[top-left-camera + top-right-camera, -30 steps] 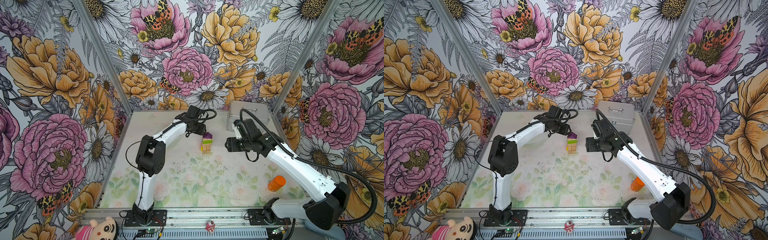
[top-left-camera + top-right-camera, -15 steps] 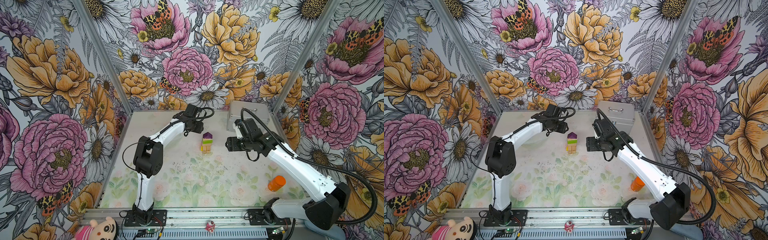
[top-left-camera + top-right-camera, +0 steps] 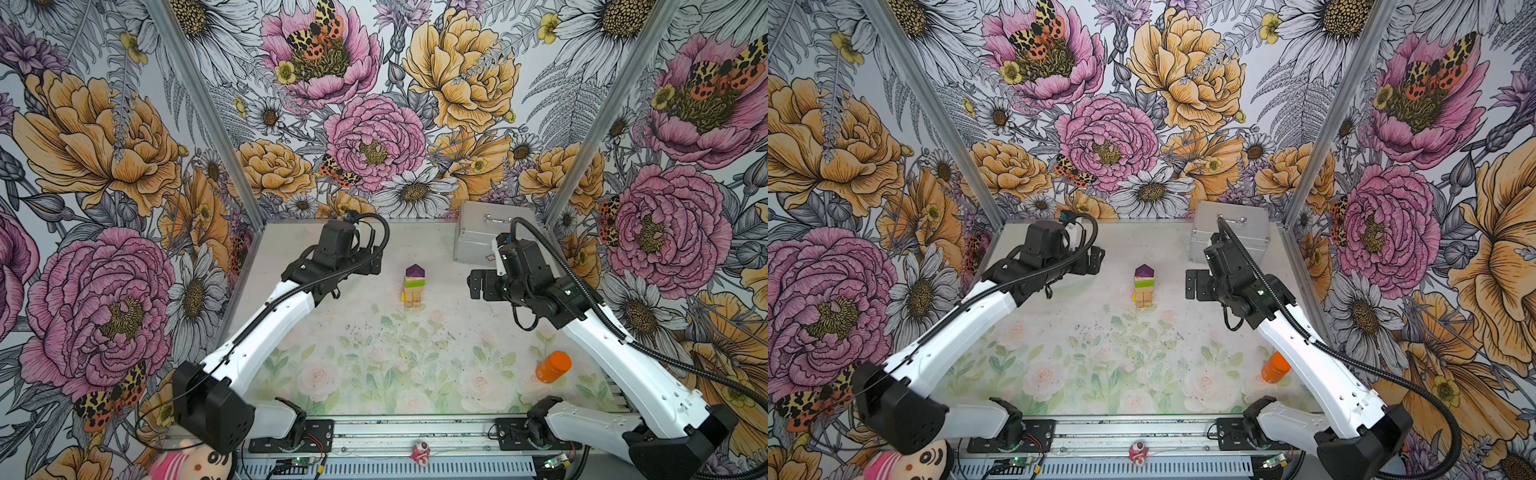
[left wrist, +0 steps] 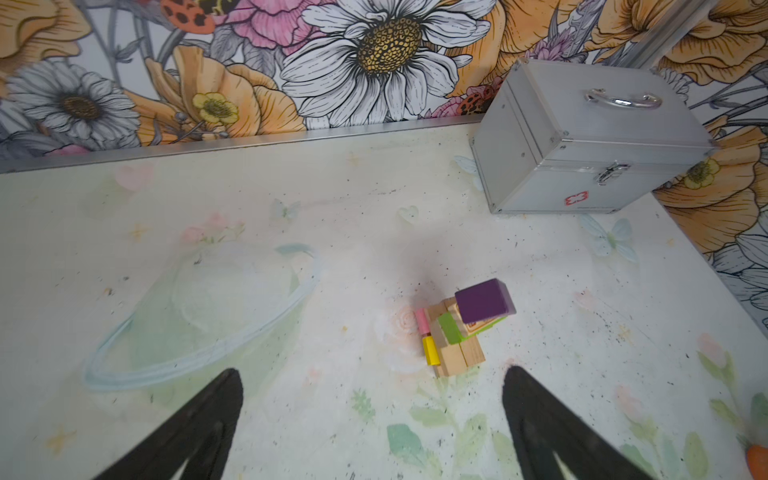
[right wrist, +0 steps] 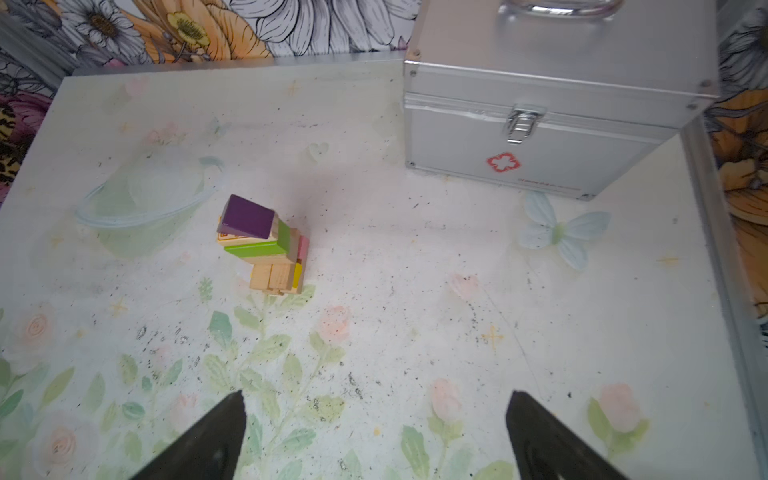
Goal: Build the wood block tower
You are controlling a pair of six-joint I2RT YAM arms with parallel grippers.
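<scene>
I read the tower (image 3: 414, 286) as a dark purple block (image 3: 415, 272) on top, a lime-green layer (image 3: 414, 283) beneath and plain tan blocks (image 3: 412, 297) low down, with a yellow block (image 4: 431, 350) and a pink block (image 4: 422, 321) on one flank. At two o'clock from it sits a silver case (image 3: 473, 241) bearing a red cross (image 5: 503, 162), and at four o'clock an orange bottle (image 3: 552, 366). The table (image 3: 374, 365) shows pale pastel roses and green leaves, dark-speckled; the walls (image 3: 374, 137) carry big pink, orange and white flowers outlined in black.

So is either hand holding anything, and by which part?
Nothing is held. The left hand and right hand are both open and empty, clear of the tower.
</scene>
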